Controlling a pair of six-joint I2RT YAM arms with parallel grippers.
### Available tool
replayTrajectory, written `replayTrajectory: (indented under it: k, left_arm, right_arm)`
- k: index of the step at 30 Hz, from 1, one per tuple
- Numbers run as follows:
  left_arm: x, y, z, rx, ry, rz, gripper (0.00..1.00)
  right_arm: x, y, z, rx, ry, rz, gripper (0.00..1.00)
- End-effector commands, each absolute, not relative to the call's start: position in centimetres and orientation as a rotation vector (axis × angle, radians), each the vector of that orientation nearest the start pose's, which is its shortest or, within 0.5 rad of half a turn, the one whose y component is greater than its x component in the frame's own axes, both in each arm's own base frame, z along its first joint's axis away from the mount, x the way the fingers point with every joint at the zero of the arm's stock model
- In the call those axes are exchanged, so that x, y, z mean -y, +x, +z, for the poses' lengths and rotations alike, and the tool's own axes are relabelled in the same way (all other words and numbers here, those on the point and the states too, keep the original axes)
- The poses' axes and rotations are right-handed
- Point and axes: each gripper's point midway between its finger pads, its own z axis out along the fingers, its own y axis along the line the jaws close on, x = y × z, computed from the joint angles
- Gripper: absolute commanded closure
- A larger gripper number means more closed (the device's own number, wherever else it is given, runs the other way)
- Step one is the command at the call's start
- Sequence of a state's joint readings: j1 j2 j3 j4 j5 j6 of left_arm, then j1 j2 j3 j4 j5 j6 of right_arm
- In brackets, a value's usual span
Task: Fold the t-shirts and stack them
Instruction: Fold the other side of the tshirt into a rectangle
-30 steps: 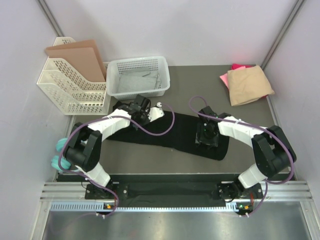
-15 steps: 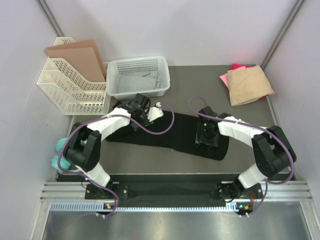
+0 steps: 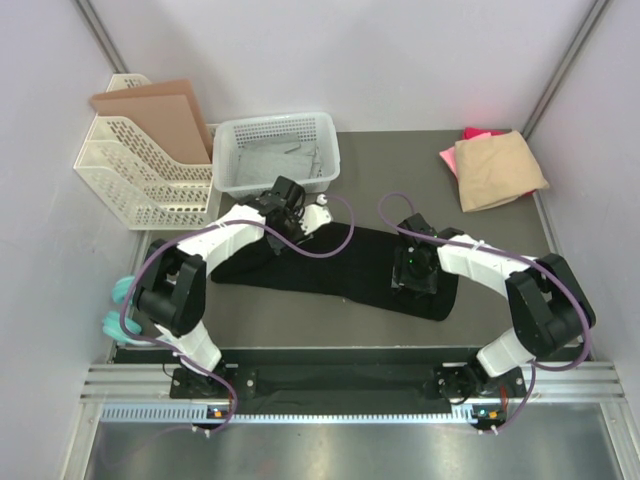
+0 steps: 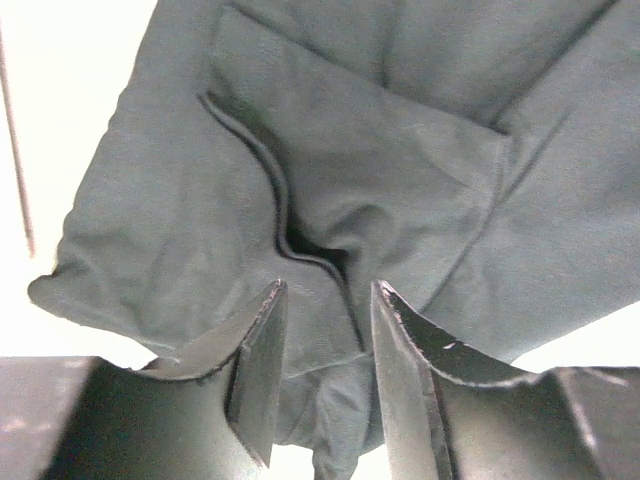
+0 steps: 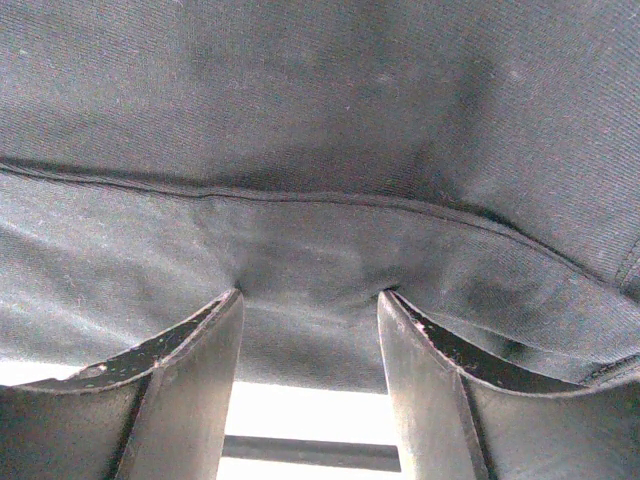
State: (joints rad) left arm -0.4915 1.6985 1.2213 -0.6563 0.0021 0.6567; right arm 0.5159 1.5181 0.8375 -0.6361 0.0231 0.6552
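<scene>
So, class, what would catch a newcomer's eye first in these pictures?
A long black cloth t-shirt sprawls across the middle of the table, with the left pincer and right pincer, both open, over its two halves. A folded tan t-shirt sits on a pink one in the far right corner.

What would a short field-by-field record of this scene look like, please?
black t-shirt: folded into a long band across the middle of the table
left gripper: open, over the band's left end
right gripper: open, pressing on the band's right part
tan t-shirt: folded, far right corner, on top of the pink t-shirt
mesh basket: far side, left of centre
cardboard sheets: standing in the rack, far left
</scene>
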Motion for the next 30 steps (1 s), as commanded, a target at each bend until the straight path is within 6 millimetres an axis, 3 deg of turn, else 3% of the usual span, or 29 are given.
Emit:
replayTrajectory:
  k: [1,5,11,16,23,30]
  left_arm:
    - [15.5,33.1,7.9,-2.289,1.472,-0.003,0.59]
    - [14.7,32.6,7.1,-2.298,1.495,0.028,0.64]
    - [14.1,32.2,7.1,-2.287,1.496,0.042,0.64]
    - [12.7,33.5,7.9,-2.272,1.472,0.133,0.82]
    - [12.1,34.6,8.9,-2.263,1.449,0.152,0.85]
    - [12.2,34.5,8.8,-2.262,1.456,0.146,0.94]
  right_arm:
    - [-14.9,22.6,1.5,-2.875,0.195,0.183,0.43]
    - [-14.9,22.7,1.6,-2.871,0.197,0.183,0.43]
    - [-14.7,22.6,1.4,-2.875,0.198,0.174,0.44]
    - [-14.7,22.4,1.1,-2.88,0.201,0.18,0.44]
    - [-14.6,22.1,0.9,-2.885,0.203,0.179,0.44]
    - [-14.6,22.1,0.8,-2.884,0.206,0.177,0.44]
